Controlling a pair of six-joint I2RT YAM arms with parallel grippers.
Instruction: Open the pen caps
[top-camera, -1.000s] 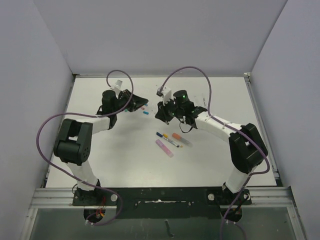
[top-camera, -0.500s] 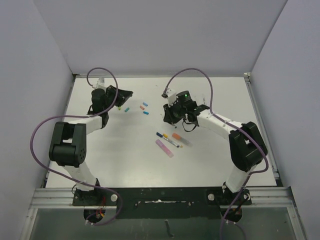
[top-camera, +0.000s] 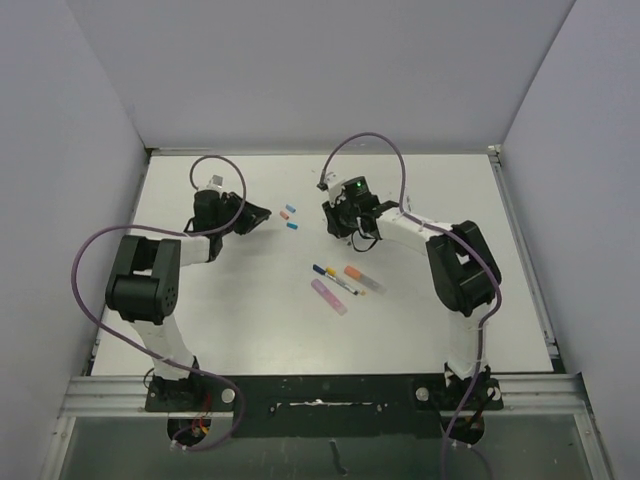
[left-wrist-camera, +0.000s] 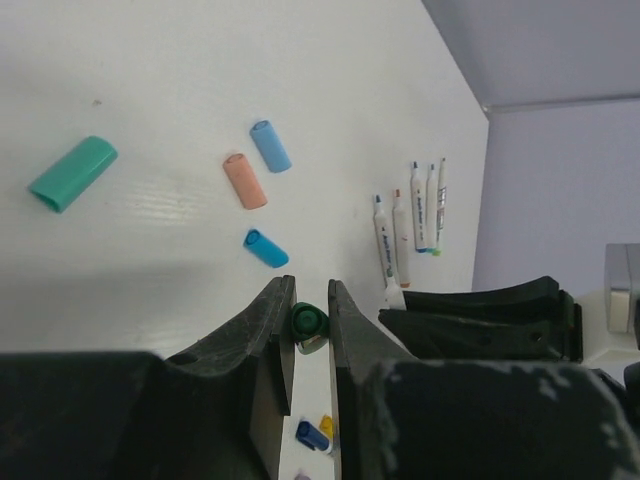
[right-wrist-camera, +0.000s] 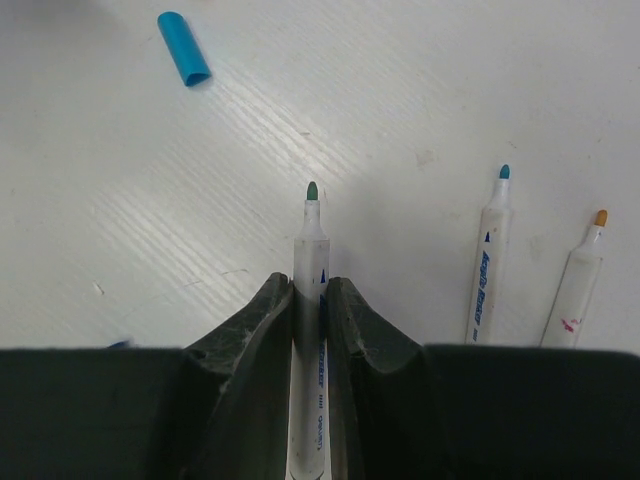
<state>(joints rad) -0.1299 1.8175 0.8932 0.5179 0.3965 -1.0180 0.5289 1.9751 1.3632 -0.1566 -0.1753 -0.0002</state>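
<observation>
A white bench is seen from above, with two robot arms reaching over its far half. A salmon cap lies there, and the places below are given from it.

The left claw is just left of the salmon cap. Its wrist camera shows its fingers pinching a dark green cap by the sides, the cap's round end facing the camera.

The right claw is to the right of the salmon cap, a little farther off. Its wrist camera shows its fingers pressed onto the pale barrel of a green-tipped pen. The pen is uncapped, and its tip sticks out past the fingers above the bench.

A light blue cap lies just beyond the salmon cap, close beside it. A blue cap lies near it on the side toward the arm bases. In the left wrist view, a teal cap lies flat, well apart from the salmon cap, toward the picture's left edge.

A blue-tipped pen and an orange-tipped pen, both uncapped, lie side by side. They are farther from the salmon cap than the right claw, on that claw's side.

A cluster of markers lies well apart from the salmon cap, toward the arm bases and slightly right.
</observation>
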